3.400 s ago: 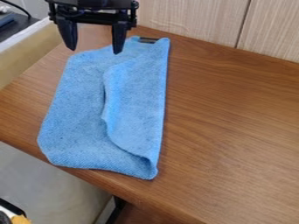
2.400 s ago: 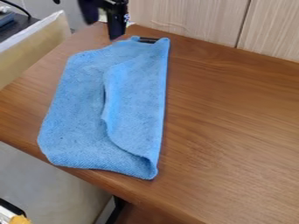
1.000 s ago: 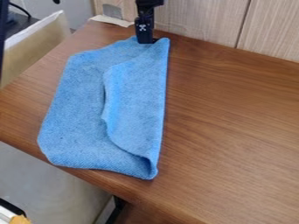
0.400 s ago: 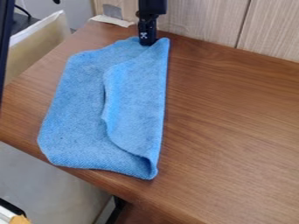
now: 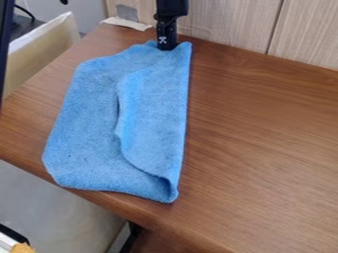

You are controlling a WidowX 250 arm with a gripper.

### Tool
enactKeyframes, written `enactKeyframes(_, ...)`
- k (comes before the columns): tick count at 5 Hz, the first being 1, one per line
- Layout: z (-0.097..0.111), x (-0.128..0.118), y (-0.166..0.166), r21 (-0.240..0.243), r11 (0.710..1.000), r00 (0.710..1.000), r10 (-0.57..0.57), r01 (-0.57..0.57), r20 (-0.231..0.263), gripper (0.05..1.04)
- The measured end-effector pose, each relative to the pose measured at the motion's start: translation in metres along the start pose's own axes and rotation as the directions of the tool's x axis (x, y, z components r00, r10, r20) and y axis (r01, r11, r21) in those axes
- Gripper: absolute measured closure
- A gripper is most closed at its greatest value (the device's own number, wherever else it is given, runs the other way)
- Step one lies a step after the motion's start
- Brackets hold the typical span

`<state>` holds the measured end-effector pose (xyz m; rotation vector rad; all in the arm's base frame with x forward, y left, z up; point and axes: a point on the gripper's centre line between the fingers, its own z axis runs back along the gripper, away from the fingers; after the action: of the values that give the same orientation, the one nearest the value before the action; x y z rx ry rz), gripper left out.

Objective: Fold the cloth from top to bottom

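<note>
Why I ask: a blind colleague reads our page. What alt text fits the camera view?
A black gripper hangs at the far edge of a blue cloth, near its right corner. The cloth lies on a wooden table, a flap folded in from its right side. Pale wood-grain panels stand behind.

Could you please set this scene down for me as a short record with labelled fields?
cloth: blue cloth, lying on the table
cloth state: right-hand part folded over toward the left, its loose edge running down near the middle
top-to-bottom fold: not yet made
hand: black hand, pointing down at the cloth's top edge, near its top right corner
grip on cloth: cannot be told from this view
surface: wood-grain table
behind: light wood-grain panels
</note>
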<state>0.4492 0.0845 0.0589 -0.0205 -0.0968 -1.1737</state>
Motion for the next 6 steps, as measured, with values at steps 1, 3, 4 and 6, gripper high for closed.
enactKeyframes(1,0.002,0.001,0.000,0.005,1.000,1.000,0.005,-0.005,0.006,1.020)
enactKeyframes(3,0.042,0.011,-0.008,0.083,0.996,0.997,-0.014,0.008,0.074,1.020)
enactKeyframes(4,0.059,0.012,-0.024,0.113,0.993,0.995,-0.035,0.025,0.094,1.020)
enactKeyframes(6,0.077,0.016,-0.074,0.142,0.985,0.989,-0.112,0.097,0.100,1.021)
